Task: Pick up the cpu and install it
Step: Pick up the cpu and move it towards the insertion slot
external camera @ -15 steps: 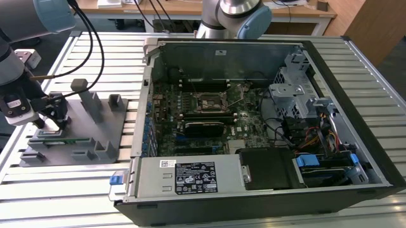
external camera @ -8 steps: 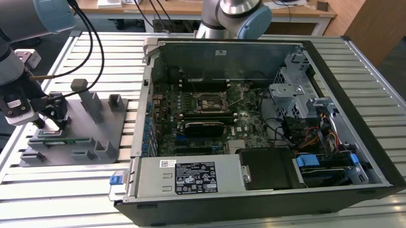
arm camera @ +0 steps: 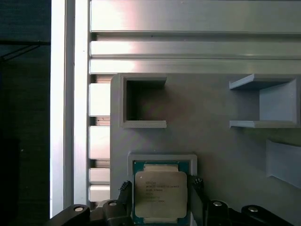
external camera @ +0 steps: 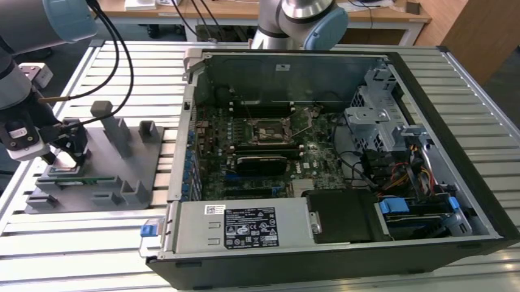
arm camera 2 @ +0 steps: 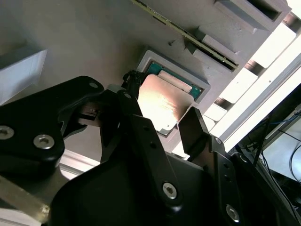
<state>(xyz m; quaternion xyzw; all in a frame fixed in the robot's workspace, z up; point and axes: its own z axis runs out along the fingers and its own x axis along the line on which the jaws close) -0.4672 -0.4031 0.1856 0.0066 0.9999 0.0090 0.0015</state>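
Slatted aluminium table [external camera: 97, 243] carried two things: a grey fixture tray [external camera: 122, 182] at the exterior view's left and an open PC case [external camera: 455, 152] filling the middle and right, lid off, w/ motherboard [external camera: 268, 146], its cpu socket [external camera: 268, 128] and the PSU [external camera: 243, 225] on show. Robot arm [external camera: 301, 18] rose over the tray, black cables [external camera: 122, 61] looping across to the wrist. Gripper [external camera: 65, 159] was low over the tray's near-left part, well apart from the case. In both wrist views the cpu [arm camera: 161, 195] [arm camera 2: 162, 106] lay flat in its square framed recess in the tray, silver lid up, green edge showing round it, not lifted. Gripper [arm camera: 160, 186] [arm camera 2: 160, 108] straddled it: black fingers [arm camera: 124, 188] [arm camera 2: 193, 127] stood one each side of the chip, spread apart, w/ a thin gap btwn each tip and the chip's edge in the first wrist view, so jaws were parted and nothing was clamped. Just beyond the cpu recess the tray had a square pocket [arm camera: 143, 101] and a second walled pocket [arm camera: 265, 101]. A long narrow RAM stick [arm camera 2: 188, 35] lay in a slot near the cpu; it showed as a green strip [external camera: 81, 180] in the exterior view
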